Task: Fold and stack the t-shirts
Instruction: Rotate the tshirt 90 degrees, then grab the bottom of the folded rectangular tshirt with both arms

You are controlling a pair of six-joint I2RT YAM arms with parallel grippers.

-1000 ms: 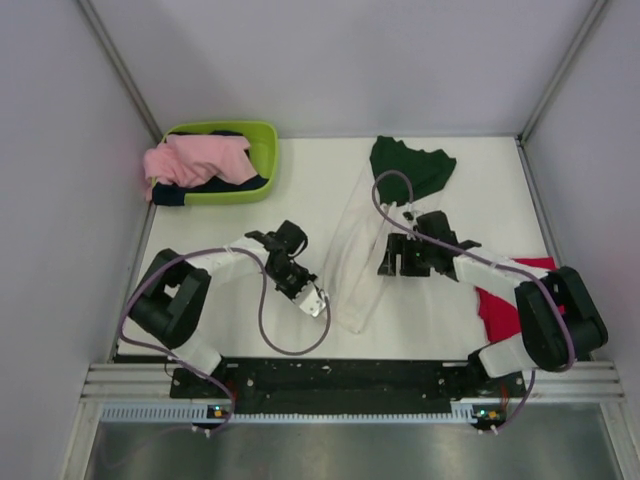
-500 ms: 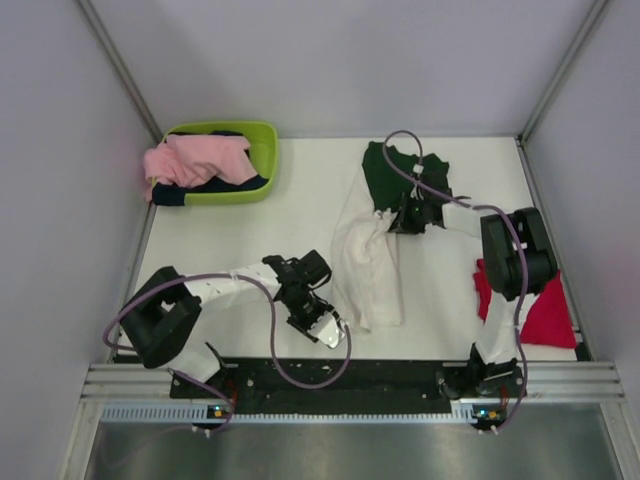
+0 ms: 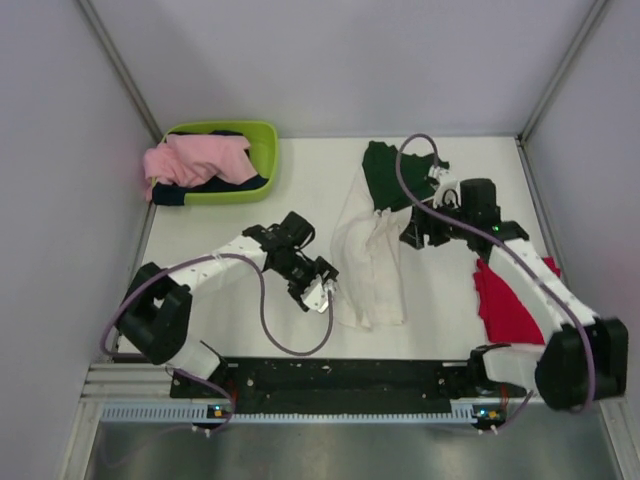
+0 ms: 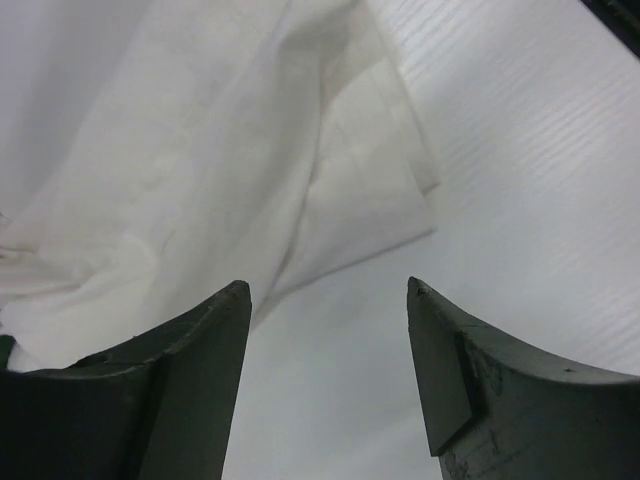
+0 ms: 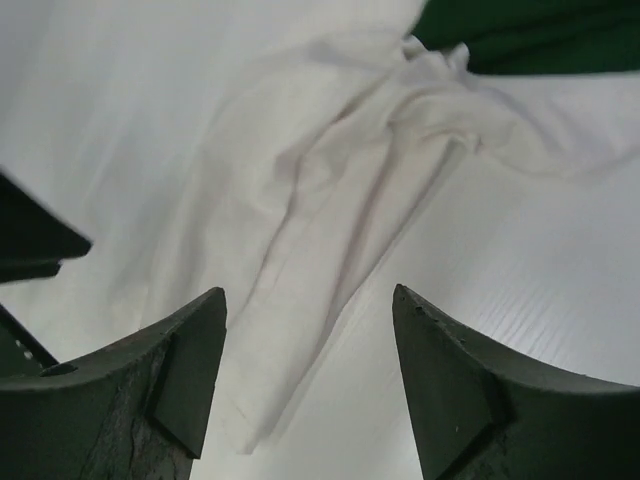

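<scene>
The white t-shirt (image 3: pixel 371 262) lies crumpled and partly folded in the middle of the table, its dark green sleeve (image 3: pixel 384 168) at the far end. The red t-shirt (image 3: pixel 504 304) lies at the right, partly under the right arm. My left gripper (image 3: pixel 322 289) hovers just left of the white cloth. It stands open and empty, with the shirt's hem (image 4: pixel 360 200) ahead of its fingers (image 4: pixel 200 360). My right gripper (image 3: pixel 414 233) is just right of the shirt, open and empty, above its folds (image 5: pixel 320 210) and near the green sleeve (image 5: pixel 530 35).
A lime-green basket (image 3: pixel 266 137) at the back left holds pink cloth (image 3: pixel 190 160) and a dark garment. Grey walls enclose the table on three sides. The arms' bases sit on the black rail at the near edge.
Both grippers have let go of the white shirt. Its lower part now lies wider and flatter. The left gripper swung back up beside it, and the right gripper drew back to its right side.
</scene>
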